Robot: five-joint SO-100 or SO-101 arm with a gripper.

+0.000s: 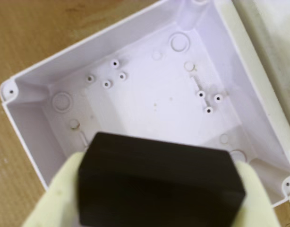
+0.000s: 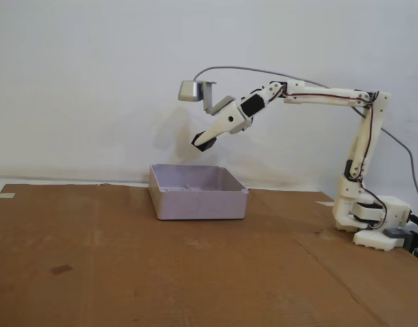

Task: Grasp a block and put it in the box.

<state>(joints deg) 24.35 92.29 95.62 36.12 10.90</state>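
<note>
A dark, almost black block sits between my two pale fingers in the wrist view; my gripper is shut on it. Below it lies the open white plastic box, empty inside, with moulded studs on its floor. In the fixed view my gripper hangs in the air above the box, the dark block showing at its tip. The arm reaches out from its base at the right.
The box stands on brown cardboard that covers the table. The arm's base stands at the right edge, with a cable behind it. A white wall is at the back.
</note>
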